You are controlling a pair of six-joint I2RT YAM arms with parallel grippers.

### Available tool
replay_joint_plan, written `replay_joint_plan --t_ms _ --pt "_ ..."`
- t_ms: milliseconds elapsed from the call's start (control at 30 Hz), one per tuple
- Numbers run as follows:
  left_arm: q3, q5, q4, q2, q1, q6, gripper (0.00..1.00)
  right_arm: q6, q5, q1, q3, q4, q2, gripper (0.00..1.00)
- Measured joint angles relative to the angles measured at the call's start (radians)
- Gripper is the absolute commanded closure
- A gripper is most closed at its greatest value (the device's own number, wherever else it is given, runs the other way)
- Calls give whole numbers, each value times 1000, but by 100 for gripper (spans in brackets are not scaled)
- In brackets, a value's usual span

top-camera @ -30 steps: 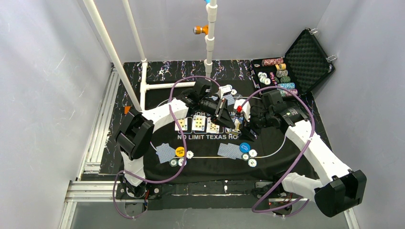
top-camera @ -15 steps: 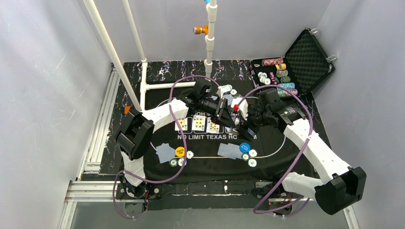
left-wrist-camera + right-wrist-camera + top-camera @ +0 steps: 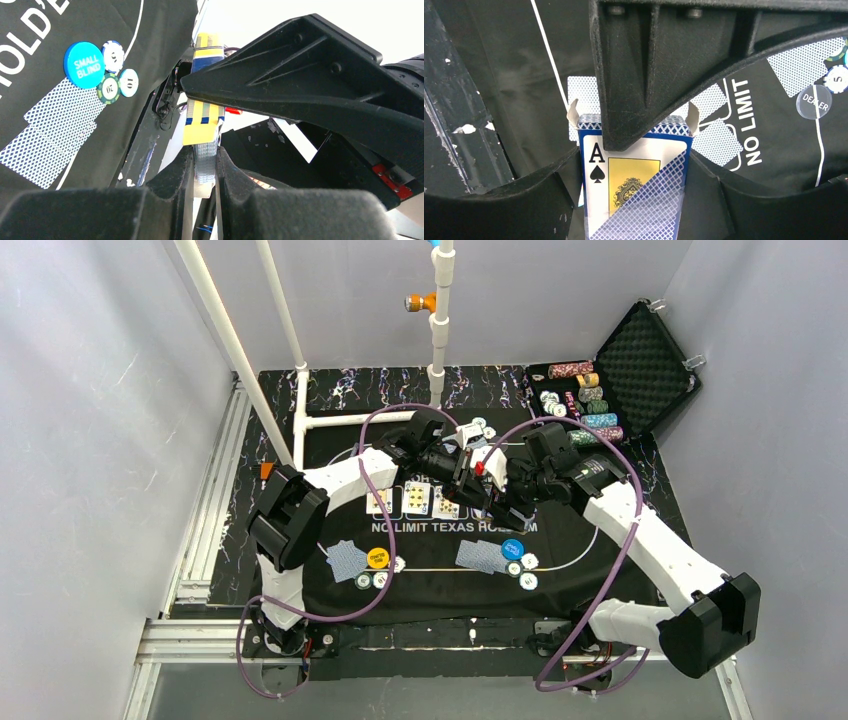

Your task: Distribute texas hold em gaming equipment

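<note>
- Evidently the two claws meet above the middle of the black mat (image 3: 440,585). The right claw (image 3: 634,160) has its fingers pressed against both long edges of the card box (image 3: 624,190), whose flaps stand open at the far end.
- The left claw (image 3: 204,155) is closed on a thin packet of cards (image 3: 205,167) at that open mouth. I judge the box is braced so the deck can be drawn out for dealing.
- Beneath them lie face-up cards (image 3: 415,499). Nearer are face-down cards (image 3: 50,130) beside the blue button disc (image 3: 83,64) and chips (image 3: 114,55), and the yellow button disc (image 3: 376,558) lies near left.
- Each claw crowds the other's fingers. The case (image 3: 640,365) sits far right on the counter (image 3: 340,390), well apart.
</note>
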Motion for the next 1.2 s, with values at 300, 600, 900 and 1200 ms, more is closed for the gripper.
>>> replay_joint_plan --t_ms 300,600,900,1200 --pt "0 -7 -3 0 0 7 92 0 27 12 0 2 1 65" --pt "27 -16 -41 0 0 43 20 13 49 5 0 2 -2 82" --pt "72 -94 -171 -5 63 178 2 27 48 -100 -2 2 -2 86" --pt "81 -267 -329 -122 140 427 2 -53 -31 -545 -21 14 73 87"
